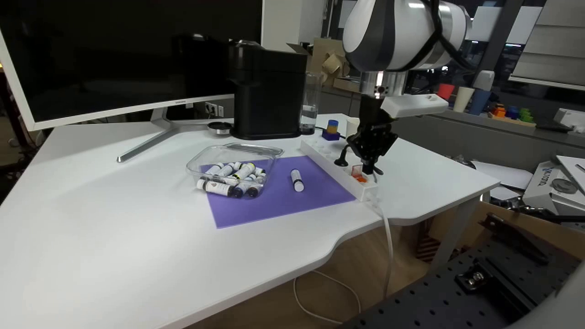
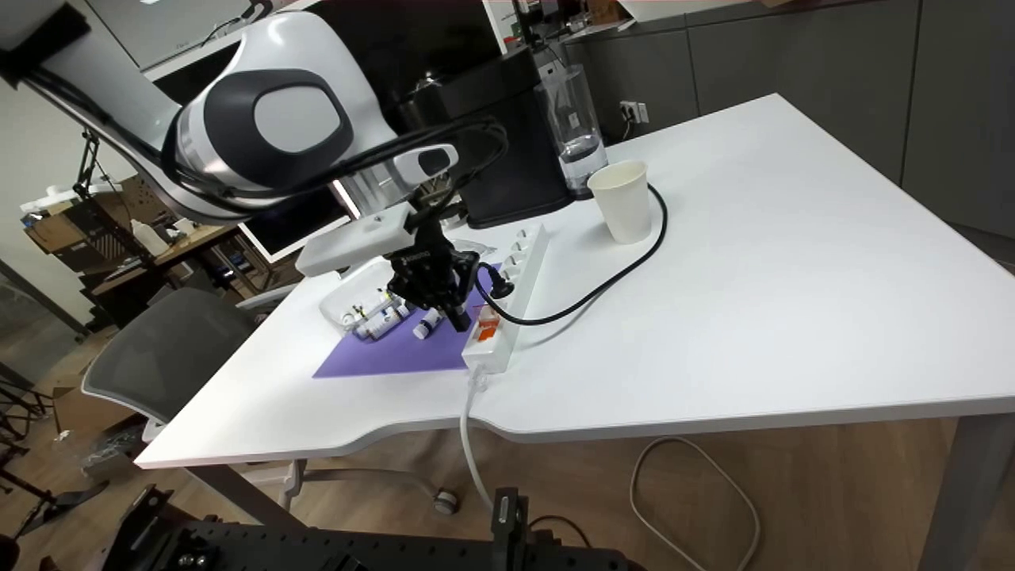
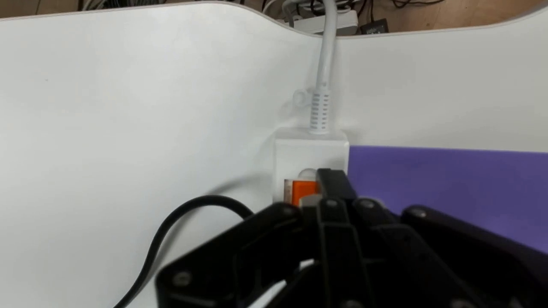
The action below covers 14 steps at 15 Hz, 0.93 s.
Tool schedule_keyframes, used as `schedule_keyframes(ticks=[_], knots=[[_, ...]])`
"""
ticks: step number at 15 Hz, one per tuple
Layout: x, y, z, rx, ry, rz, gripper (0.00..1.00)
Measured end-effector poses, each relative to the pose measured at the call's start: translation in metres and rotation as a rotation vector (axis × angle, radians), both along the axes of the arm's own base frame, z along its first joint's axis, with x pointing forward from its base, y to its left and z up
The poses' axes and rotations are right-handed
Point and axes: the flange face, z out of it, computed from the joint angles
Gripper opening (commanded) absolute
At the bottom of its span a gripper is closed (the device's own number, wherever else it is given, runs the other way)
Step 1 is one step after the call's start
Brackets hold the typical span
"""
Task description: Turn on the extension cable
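The extension cable is a white oblong power strip that shows in both exterior views [image 1: 339, 175] [image 2: 525, 287] and in the wrist view [image 3: 295, 156]. Its red-orange switch [image 1: 358, 177] [image 2: 486, 328] [image 3: 303, 189] sits near the end where the white lead [image 3: 327, 51] leaves. A black plug [image 1: 341, 161] [image 2: 499, 285] with a black cord stands in a socket beyond the switch. My gripper [image 1: 368, 168] [image 2: 460, 319] [image 3: 336, 184] is shut and empty, pointing down. Its tips are close by the switch and partly hide it in the wrist view. I cannot tell whether they touch it.
A purple sheet [image 1: 256, 210] lies beside the strip with a loose white bottle [image 1: 296, 179] on it. A clear container [image 1: 205, 160] holds several bottles. A black machine [image 1: 269, 96], a paper cup [image 2: 622, 202] and a glass vessel [image 2: 577, 131] stand farther back. The black cord [image 2: 591, 297] loops over the table.
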Motion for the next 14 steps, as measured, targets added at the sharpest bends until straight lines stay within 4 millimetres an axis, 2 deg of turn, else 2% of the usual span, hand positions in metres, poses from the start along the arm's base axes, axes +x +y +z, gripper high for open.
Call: schedule_keyframes(ticks=[14], knots=[[0.006, -0.008, -0.020, -0.020, -0.023, 0.009, 0.00]])
